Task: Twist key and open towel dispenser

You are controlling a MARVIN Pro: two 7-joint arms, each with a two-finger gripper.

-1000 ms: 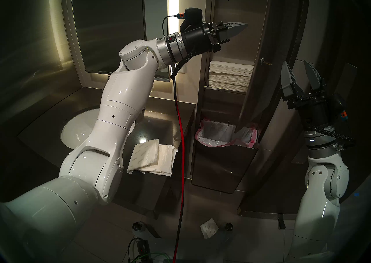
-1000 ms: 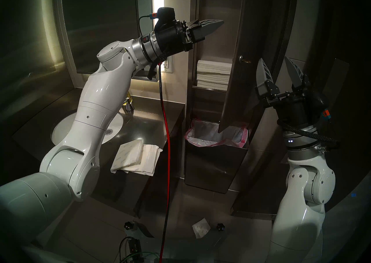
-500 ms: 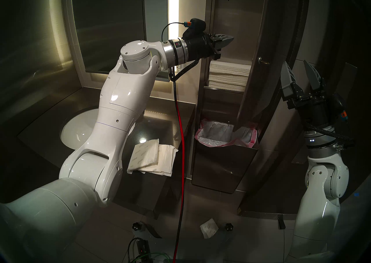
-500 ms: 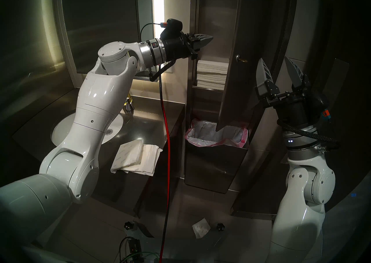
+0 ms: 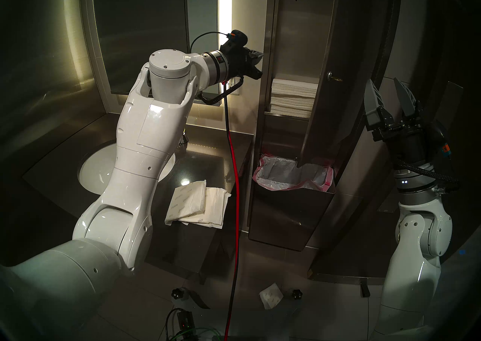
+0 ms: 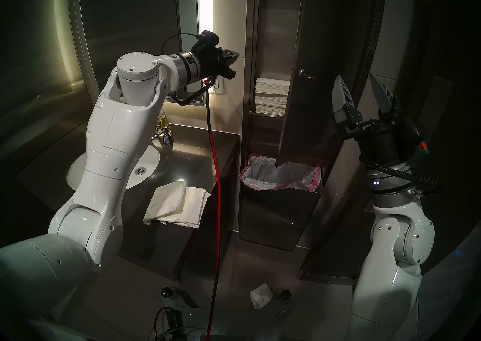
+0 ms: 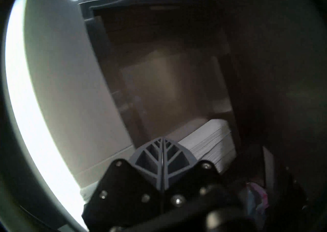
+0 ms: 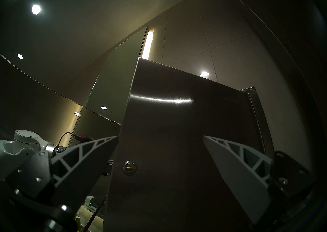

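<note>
The towel dispenser [image 5: 302, 33] [image 6: 276, 33] is a tall steel wall cabinet. Its long door [image 5: 351, 46] [image 8: 177, 120] stands swung out on right-side hinges. White folded towels [image 5: 294, 98] [image 7: 208, 141] are stacked inside. A tiny brass key [image 5: 337, 79] [image 6: 309, 75] [image 8: 130, 167] sits in the round lock on the door's front. My left gripper [image 5: 260, 55] [image 6: 235, 55] [image 7: 162, 138] is shut and empty, left of the cabinet opening. My right gripper [image 5: 383, 83] [image 6: 355, 76] [image 8: 160, 137] is open, pointing up in front of the door, below and right of the key, touching nothing.
A steel waste bin [image 5: 286, 215] with a pink-edged liner sits under the door. A red-and-black cable [image 5: 235, 176] hangs left of the cabinet. Towel packs [image 5: 197, 202] lie on the dark counter beside the sink [image 5: 96, 174]. The mirror [image 5: 140, 28] is behind my left arm.
My left arm has drawn back to the left, out of the cabinet opening, gripper still shut. The door's free edge has drifted a little leftward. The right arm has not moved.
</note>
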